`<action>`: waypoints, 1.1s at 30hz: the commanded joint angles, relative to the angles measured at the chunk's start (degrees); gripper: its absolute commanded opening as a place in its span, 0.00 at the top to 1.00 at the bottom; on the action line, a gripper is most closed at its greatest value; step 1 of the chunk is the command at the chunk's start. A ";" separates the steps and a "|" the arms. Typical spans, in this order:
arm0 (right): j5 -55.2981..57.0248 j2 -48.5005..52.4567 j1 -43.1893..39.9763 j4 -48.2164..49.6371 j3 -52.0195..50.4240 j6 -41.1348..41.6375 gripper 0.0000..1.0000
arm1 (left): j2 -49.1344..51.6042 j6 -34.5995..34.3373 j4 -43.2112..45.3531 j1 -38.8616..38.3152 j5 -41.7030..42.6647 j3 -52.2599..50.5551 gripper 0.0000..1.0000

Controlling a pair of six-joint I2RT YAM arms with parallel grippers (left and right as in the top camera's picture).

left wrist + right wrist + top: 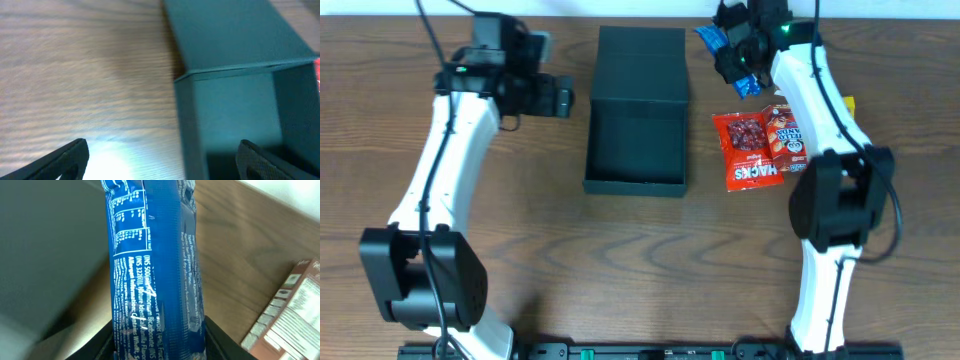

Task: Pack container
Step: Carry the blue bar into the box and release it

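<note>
The container (636, 150) is a matte black square box, open, its flap lid (640, 62) folded back toward the far edge. It also shows in the left wrist view (235, 115). My right gripper (732, 52) is shut on a blue snack packet (712, 40) and holds it in the air just right of the lid. The packet fills the right wrist view (155, 270) between the fingers (157, 342). My left gripper (563, 98) is open and empty beside the box's left wall; its fingers (160, 157) hover well above the table.
Two red snack packets (748, 150) (784, 135) lie on the table right of the box, under my right arm. A yellow item (848, 103) peeks out behind the right arm. A brown-red carton shows at the right wrist view's edge (292, 305).
</note>
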 commanded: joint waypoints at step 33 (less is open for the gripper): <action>-0.42 -7.39 27.85 -6.16 -22.71 -12.76 0.74 | 0.72 6.88 -8.35 18.05 7.54 0.48 0.05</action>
